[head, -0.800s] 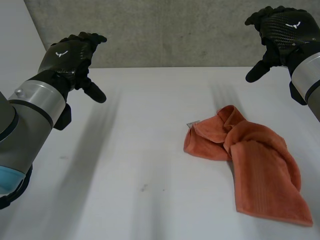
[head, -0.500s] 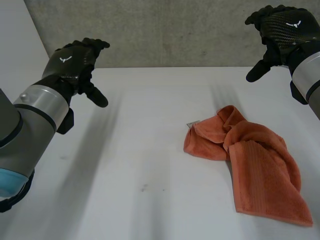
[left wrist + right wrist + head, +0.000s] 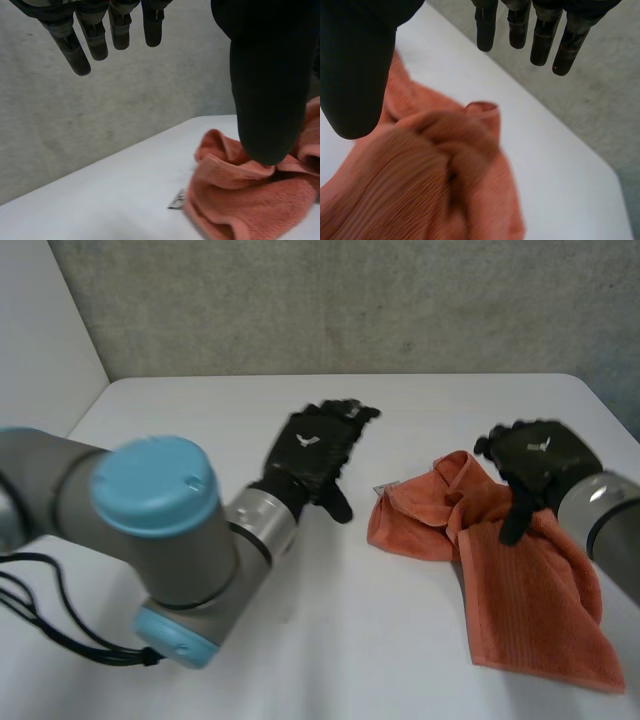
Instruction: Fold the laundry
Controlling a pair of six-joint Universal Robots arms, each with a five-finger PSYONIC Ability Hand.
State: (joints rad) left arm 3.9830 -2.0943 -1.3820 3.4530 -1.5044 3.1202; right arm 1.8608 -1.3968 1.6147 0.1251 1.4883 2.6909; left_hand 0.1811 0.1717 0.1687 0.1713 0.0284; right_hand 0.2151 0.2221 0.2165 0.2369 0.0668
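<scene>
A crumpled orange towel (image 3: pixel 520 580) lies on the white table (image 3: pixel 200 420) toward the right, bunched at its far end with a small white tag (image 3: pixel 383 487) at its left edge. My left hand (image 3: pixel 318 450) hovers open just left of the bunched end, fingers straight, thumb (image 3: pixel 265 95) above the towel (image 3: pixel 240 200) and apart from it. My right hand (image 3: pixel 535 455) hangs open over the towel's bunched part, fingers (image 3: pixel 540 35) straight above the cloth (image 3: pixel 420 175) and holding nothing.
A grey concrete wall (image 3: pixel 350 300) rises behind the table's far edge. My left forearm with its light-blue cap (image 3: pixel 155 480) crosses the table's left half. The towel's near corner lies close to the table's front right.
Both hands have come down from high at the table's back corners. The left has swung far right toward the towel; the right has dropped over its bunched end. The towel has not moved.
</scene>
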